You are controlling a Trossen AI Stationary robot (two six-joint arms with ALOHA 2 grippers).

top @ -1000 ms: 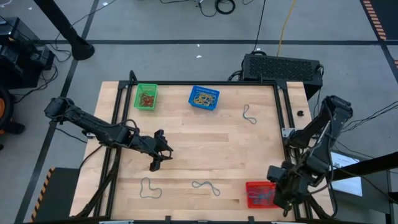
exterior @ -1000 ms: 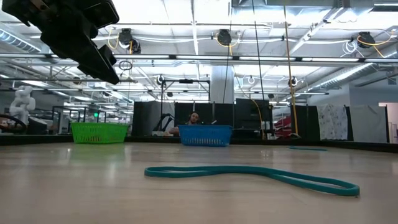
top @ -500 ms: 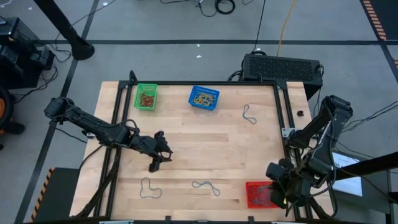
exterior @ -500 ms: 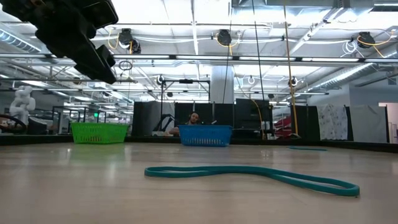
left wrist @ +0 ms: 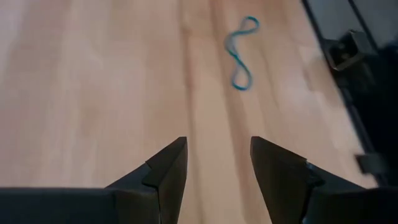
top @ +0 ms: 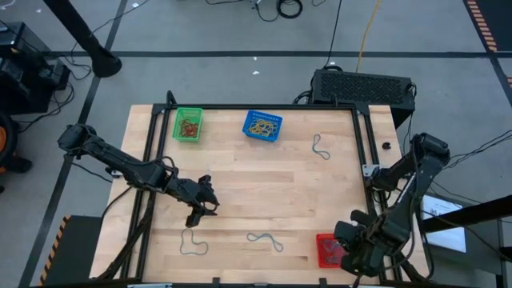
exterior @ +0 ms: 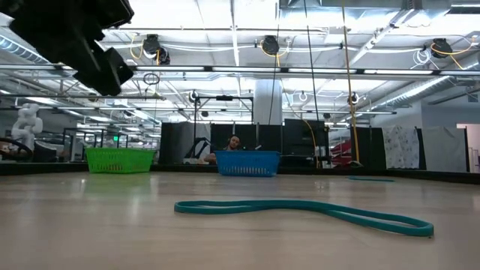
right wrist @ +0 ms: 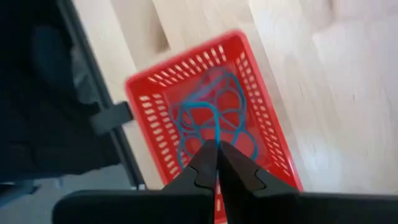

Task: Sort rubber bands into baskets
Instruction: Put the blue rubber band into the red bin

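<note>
Pale wooden planks make up the surface (top: 264, 192), framed by black rails, with grey floor around it and a black vented box (top: 364, 85) behind its far edge. In the low view the room beyond is a hall with ceiling pipes, hanging cables and a person (exterior: 234, 144) behind the blue basket.

The green basket (top: 188, 125) and the blue basket (top: 262, 126) stand near the far edge, the green one holding reddish bands, the blue one yellow bands. The red basket (top: 330, 250) sits at the near right corner with blue bands (right wrist: 211, 121) inside. Three loose teal rubber bands lie on the wood: one far right (top: 320, 148), one near the middle of the front edge (top: 265, 239), one to its left (top: 192, 242).

The left hand (top: 198, 210) hovers above the surface just beyond that left front band, its fingers (left wrist: 168, 168) partly open and holding nothing; its wrist view looks across bare wood to the far right band (left wrist: 240, 53). The right hand (right wrist: 217, 168) hangs over the red basket with fingers pressed together; whether a strand is pinched between them I cannot tell.

Compared with a second ago, the left hand has shifted slightly toward the front left, and the right arm has swung lower over the red basket, covering more of it.
</note>
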